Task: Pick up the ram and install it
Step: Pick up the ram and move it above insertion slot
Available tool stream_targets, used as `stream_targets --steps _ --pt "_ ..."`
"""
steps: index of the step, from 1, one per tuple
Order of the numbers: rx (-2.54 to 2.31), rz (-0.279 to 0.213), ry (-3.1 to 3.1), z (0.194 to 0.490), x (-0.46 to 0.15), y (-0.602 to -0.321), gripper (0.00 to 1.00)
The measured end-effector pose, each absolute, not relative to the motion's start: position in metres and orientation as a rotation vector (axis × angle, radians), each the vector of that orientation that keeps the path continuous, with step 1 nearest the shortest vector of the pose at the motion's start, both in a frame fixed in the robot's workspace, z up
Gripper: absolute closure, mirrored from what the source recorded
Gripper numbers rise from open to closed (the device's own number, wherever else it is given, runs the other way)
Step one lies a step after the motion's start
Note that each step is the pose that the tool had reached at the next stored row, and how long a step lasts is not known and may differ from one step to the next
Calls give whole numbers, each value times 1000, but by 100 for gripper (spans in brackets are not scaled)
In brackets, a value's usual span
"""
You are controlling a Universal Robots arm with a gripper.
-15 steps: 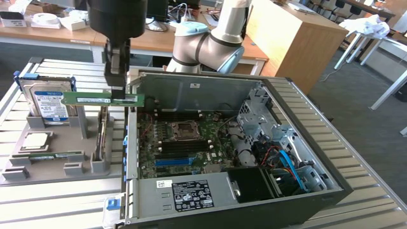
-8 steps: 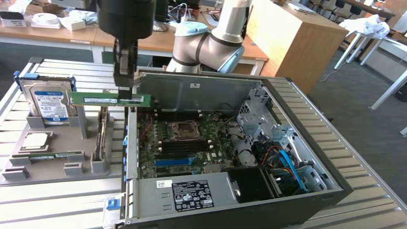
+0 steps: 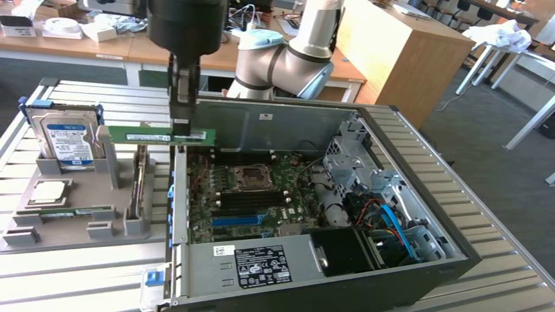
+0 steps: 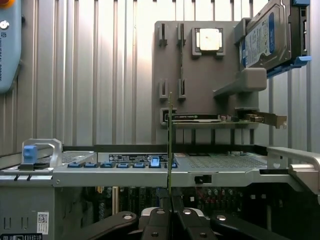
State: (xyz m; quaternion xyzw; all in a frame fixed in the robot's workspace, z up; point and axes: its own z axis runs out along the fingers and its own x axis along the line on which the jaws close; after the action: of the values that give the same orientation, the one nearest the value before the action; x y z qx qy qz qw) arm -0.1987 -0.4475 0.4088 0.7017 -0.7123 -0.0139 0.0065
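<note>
Pinches a long, thin green circuit-board stick with a white sticker, the ram [image 3: 143,136], between the pressed-together fingers of the black gripper [image 3: 182,129] on the grey robot arm [image 3: 286,58]. Grips it on the upper edge, a little toward the end on the exterior view's right, so hangs it directly beneath the fingers and touching nothing else. Carries the long axis level, running from the exterior view's left to its right, with the flat faces upright. Hovers it over the rim of the open black desktop computer case [image 3: 269,127], between the grey moulded parts tray [image 3: 78,224] on the exterior view's left and the green motherboard [image 3: 290,182] inside the case. Shows edge-on in the wrist view, the ram [image 4: 170,140] a thin line running out from the gripper [image 4: 171,202], clamped by fingers [image 4: 159,220] on either face. Places the row of black memory slots [image 3: 251,200] and the single blue slot [image 3: 236,220] lower than the stick and toward the exterior view's right, well apart from it. Appears, as a judgement, to set the stick's long axis roughly parallel to those slots. Leaves an upright blue-labelled hard drive [image 3: 69,140] and a square silver processor chip [image 3: 51,190] resting on the tray.
</note>
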Motion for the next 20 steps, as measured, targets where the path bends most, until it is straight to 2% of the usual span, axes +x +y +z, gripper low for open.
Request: stream_targets --steps 20 --pt "2195 -45 -2228 409 -164 -448 88"
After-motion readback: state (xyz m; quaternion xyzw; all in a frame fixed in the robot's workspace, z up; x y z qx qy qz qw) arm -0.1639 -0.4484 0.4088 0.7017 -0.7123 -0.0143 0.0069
